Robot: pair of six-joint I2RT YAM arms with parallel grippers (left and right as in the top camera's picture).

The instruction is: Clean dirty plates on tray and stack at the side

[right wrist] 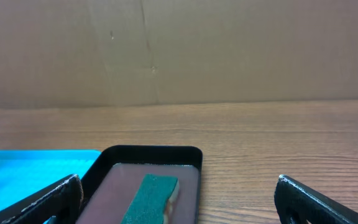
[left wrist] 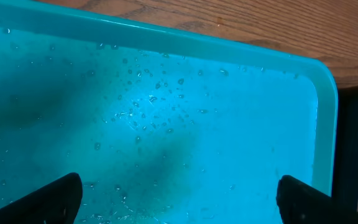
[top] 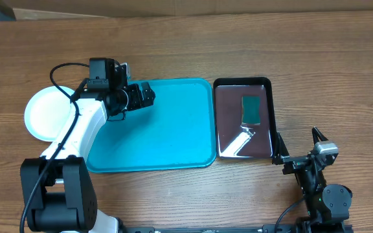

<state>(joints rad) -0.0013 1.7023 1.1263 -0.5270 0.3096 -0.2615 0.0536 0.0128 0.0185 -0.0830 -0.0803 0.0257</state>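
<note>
Left wrist view has the left gripper [left wrist: 179, 196] spread wide. Its two dark fingertips [left wrist: 58, 200] sit at the bottom corners, with only the wet floor of the turquoise tray [left wrist: 166, 42] between them. Water droplets [left wrist: 148, 99] speckle that floor. The tray's raised rim runs along the top and curves down the right side, where the black tray [left wrist: 350, 155] lies just beside it.

From overhead, this gripper hangs over the turquoise tray's far left corner, and the tray floor is bare to its right and toward the near side. The tray's long axis runs left to right across the table [top: 193, 45].

Near the tray's left end a round white plate [top: 44, 113] lies flat on the wood, its right edge hidden under the left arm. Whether other plates lie beneath it cannot be told.

The right gripper [top: 298, 144] is well apart at the near right, by the black tray's near right corner, with its fingers spread and holding nothing. Its wrist view cuts the black tray off at the bottom. A green sponge [right wrist: 151, 199] lies inside, its long axis pointing away toward the cardboard wall [right wrist: 179, 50].
</note>
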